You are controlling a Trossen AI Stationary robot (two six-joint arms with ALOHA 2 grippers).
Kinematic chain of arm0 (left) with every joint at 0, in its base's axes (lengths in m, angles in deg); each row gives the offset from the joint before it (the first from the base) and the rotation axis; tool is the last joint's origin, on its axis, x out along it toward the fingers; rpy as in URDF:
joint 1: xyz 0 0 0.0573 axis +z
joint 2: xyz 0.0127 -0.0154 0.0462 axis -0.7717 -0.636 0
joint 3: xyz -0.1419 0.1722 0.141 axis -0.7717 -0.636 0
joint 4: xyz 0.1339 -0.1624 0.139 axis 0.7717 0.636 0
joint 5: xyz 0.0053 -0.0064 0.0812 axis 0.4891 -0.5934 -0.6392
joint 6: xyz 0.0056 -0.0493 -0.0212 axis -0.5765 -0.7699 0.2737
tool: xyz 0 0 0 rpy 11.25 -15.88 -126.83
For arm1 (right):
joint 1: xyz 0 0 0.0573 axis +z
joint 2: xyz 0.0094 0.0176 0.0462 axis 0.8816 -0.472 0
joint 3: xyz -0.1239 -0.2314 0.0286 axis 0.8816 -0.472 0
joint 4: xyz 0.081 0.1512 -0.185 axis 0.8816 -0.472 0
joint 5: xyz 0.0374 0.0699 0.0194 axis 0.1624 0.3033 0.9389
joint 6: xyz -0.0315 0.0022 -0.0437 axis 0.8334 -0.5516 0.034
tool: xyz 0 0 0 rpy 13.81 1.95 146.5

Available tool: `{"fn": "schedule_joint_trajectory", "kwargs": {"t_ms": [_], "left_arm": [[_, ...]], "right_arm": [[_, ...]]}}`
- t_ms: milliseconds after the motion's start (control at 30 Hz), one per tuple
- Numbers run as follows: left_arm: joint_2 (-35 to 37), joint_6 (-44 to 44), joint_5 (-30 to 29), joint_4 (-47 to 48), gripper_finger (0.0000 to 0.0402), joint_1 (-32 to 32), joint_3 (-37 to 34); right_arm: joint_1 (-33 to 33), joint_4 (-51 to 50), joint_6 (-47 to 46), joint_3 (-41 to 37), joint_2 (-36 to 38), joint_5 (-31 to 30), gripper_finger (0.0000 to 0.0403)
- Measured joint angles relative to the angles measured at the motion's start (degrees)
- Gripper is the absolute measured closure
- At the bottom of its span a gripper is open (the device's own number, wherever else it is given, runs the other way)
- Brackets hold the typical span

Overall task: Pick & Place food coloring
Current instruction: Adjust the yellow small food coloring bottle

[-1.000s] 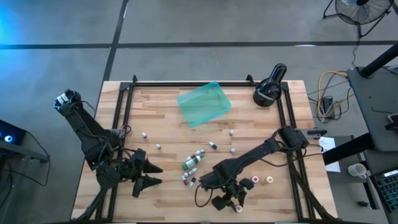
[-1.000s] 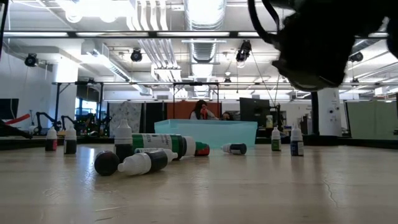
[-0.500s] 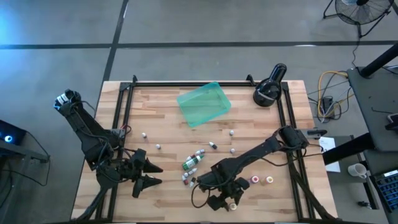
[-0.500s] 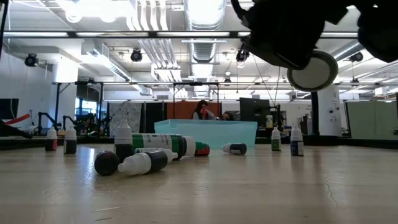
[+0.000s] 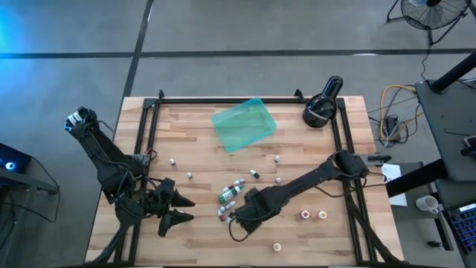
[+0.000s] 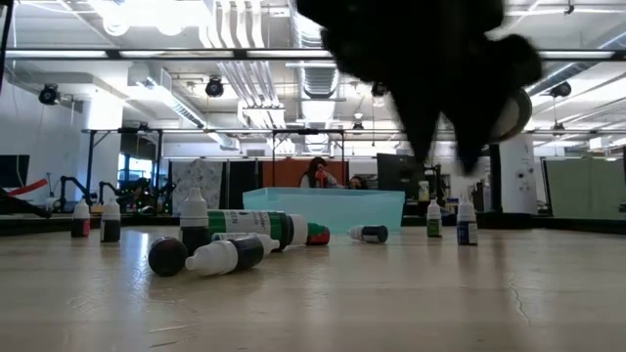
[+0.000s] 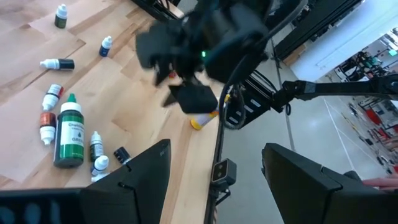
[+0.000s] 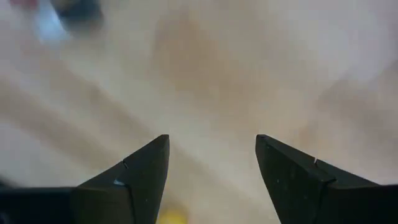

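Right gripper [image 5: 242, 214] partly open, empty, beside clustered food coloring [image 5: 230, 196]. Left gripper [image 5: 181, 208] open, idle. Tray [image 5: 243, 124] ahead appears empty; all placements remain.

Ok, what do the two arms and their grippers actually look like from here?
Both arms are dark, jointed and slim, with black cables looping beside them. The left gripper has two black, wedge-shaped fingers tapering to points. The right gripper has the same pair of dark pointed fingers; a small green light shows on its wrist.
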Motion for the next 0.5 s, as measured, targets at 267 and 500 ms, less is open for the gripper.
{"fn": "schedule_joint_trajectory", "kwargs": {"t_ms": [267, 500], "left_arm": [[0.01, -1.03, 1.02, -0.01, 0.0177, -0.01, 0.00], [0.01, -3.79, 1.02, -0.04, 0.0177, -0.01, 0.00]], "right_arm": [[-2.76, -3.54, 8.12, 6.67, 0.21, -11.27, 0.0172], [-8.77, -6.42, 16.60, 6.32, 0.23, -9.21, 0.0182]]}}
